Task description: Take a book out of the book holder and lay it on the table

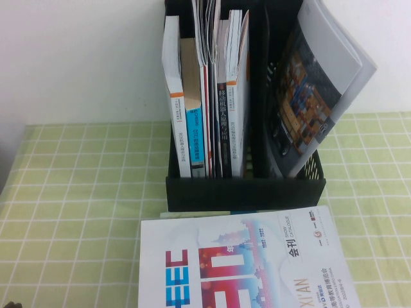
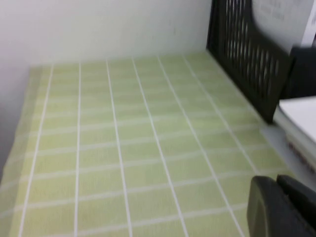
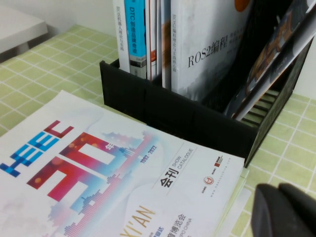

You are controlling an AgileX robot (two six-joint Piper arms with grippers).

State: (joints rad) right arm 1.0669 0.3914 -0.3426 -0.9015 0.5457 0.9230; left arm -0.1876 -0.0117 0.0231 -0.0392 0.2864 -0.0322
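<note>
Book: white cover up, red and blue letters and "XI'AN" showing, lying flat on other books on the table at its near edge, directly in front of the low front wall of the book holder (which still carries several upright volumes and a grey magazine leaning in its right compartment). Right gripper: fingers closed on nothing, just off the book's right corner, apart from it. Left gripper: over bare cloth near the table's left edge, left of book and holder; fingers closed on nothing.
</note>
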